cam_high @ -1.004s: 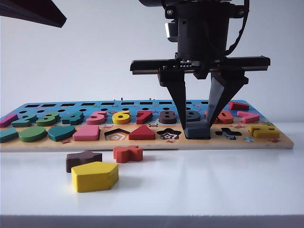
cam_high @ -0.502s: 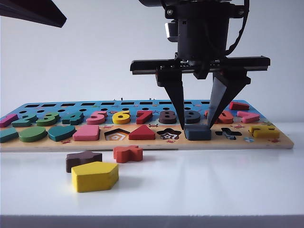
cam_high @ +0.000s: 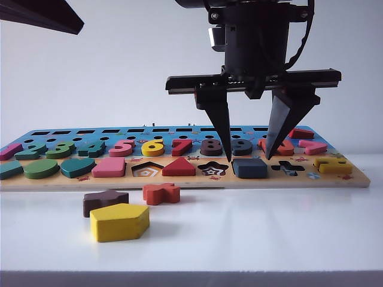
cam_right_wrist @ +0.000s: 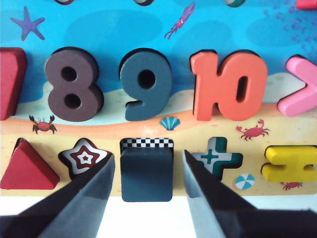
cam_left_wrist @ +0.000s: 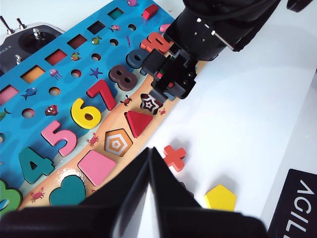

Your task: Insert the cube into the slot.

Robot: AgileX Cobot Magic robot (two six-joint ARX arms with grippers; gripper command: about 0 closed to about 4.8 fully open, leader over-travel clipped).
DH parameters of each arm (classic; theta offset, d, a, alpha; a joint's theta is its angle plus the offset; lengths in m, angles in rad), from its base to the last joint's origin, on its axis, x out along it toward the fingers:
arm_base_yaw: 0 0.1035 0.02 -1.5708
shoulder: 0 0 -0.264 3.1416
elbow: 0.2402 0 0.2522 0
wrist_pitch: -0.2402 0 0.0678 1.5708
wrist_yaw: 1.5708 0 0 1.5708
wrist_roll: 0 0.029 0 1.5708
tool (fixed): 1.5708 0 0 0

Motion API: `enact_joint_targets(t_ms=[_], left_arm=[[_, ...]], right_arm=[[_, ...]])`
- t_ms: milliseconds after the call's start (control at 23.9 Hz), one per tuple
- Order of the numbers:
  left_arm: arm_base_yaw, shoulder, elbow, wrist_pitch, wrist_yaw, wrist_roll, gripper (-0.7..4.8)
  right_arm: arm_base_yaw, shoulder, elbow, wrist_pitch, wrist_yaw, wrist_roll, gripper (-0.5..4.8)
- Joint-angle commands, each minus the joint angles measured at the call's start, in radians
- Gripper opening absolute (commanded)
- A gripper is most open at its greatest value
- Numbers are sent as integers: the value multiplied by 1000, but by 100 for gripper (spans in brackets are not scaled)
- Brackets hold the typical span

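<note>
The right gripper [cam_high: 247, 156] hovers above the puzzle board [cam_high: 179, 179], fingers spread and empty, straddling the cube [cam_right_wrist: 146, 174] lying mostly in the slot [cam_right_wrist: 146, 144]; next, nudge it flush; left gripper [cam_left_wrist: 148, 171] idles, fingers together.

The right gripper [cam_high: 248, 156] hangs from the top of the exterior view, right of centre, pointing straight down from its black wrist. Its two dark tapered fingers [cam_high: 219, 122] stand spread apart, nothing clamped between them. The left gripper [cam_left_wrist: 150, 163] shows in the left wrist view at lower centre, its fingers pressed together to a point.
</note>
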Motion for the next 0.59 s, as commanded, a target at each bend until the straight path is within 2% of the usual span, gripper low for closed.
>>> enact_joint_targets(t_ms=[42,251,335,377,460,502,586], left_arm=[[-1,0,5,18,1,1,17],[-1,0,5,18,1,1,17],[-1,0,5,19,1,1,17],[-1,0,5,19,1,1,17],[-1,0,5,19,1,1,17],[-1,0,5,19,1,1,17],[-1,0,5,19,1,1,17]], right_arm=[[2,-26,4,10,-4,0,274],[2,-83,4,8,-5,-7,283],[7,-126,4,3,-35,-38,220],[7,-150,4,-14,-97,-65,124],[7,-167,3,-46,-171,-116,22],[7,-171,3,-57,-198,-155,-7],[15,-171,3,-79,-230,-270,-8]])
